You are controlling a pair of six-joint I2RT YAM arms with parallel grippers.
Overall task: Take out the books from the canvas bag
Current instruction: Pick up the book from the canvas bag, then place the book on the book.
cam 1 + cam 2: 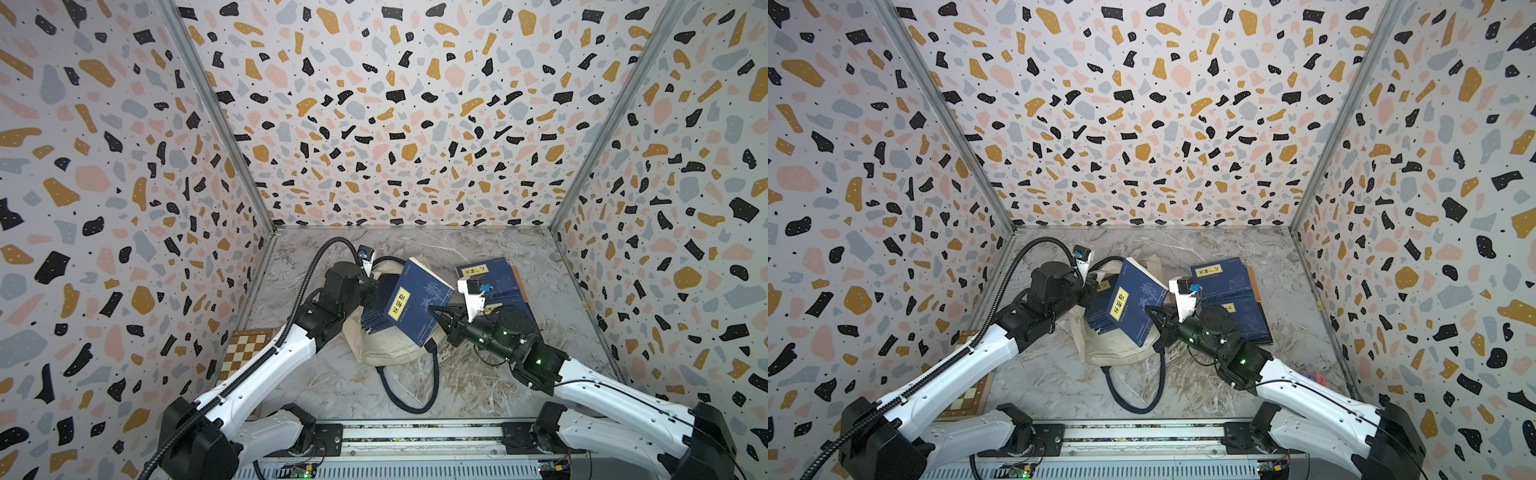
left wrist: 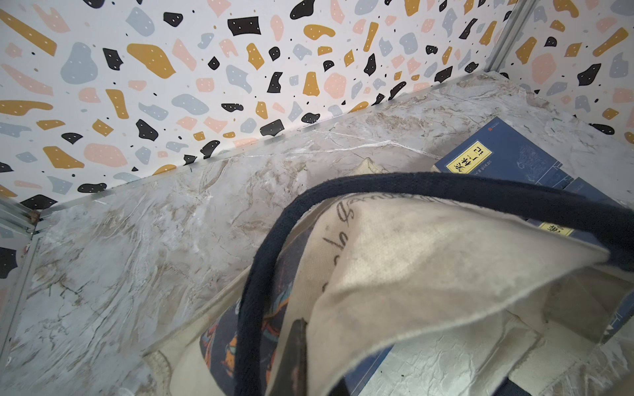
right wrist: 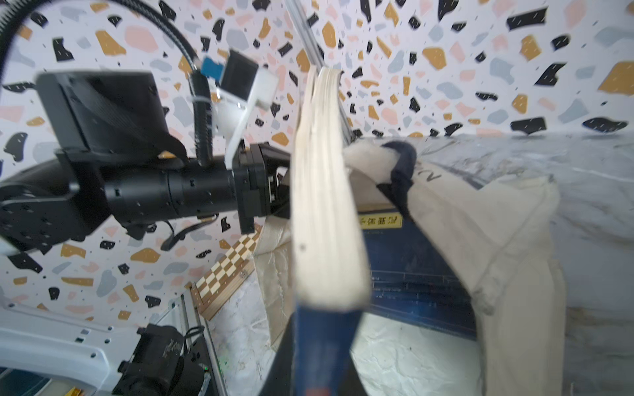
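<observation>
A marbled tabletop (image 1: 478, 386) (image 1: 1059, 374) fills the floor of the patterned enclosure

Near its middle the canvas bag (image 1: 386, 349) (image 1: 1113, 345) lies slumped on its side, its cream cloth crumpled and its mouth turned toward the right arm. One navy handle (image 1: 415, 386) (image 1: 1133, 386) trails in a loop over the tabletop toward the robot's base

A chessboard box (image 1: 245, 349) (image 1: 967, 399) lies against the left wall, partly beneath the left arm and apart from the bag

The raised book (image 1: 419, 303) (image 1: 1133, 307), navy with a yellow title label, sits tilted over the bag's mouth; the right wrist view faces its cream page edges (image 3: 326, 205). Whether its far end touches the bag cannot be told. Below it a second book (image 1: 374, 318) (image 3: 411, 267) lies inside the open mouth. To the right of the bag, a far book (image 1: 494, 276) (image 1: 1225, 278) with a yellow label lies flat on the tabletop, and just beside it is a near book (image 1: 515, 309) (image 1: 1250, 324), partly hidden under the right arm

The right end effector (image 1: 435, 314) (image 1: 1152, 313) is clamped on the raised book's edge near its lower corner. The left end effector (image 1: 371, 286) (image 1: 1092, 286) is clenched on the bag's rim at the left side of the mouth, holding the cloth up; the left wrist view shows a dark finger (image 2: 295, 346) against the folded canvas
</observation>
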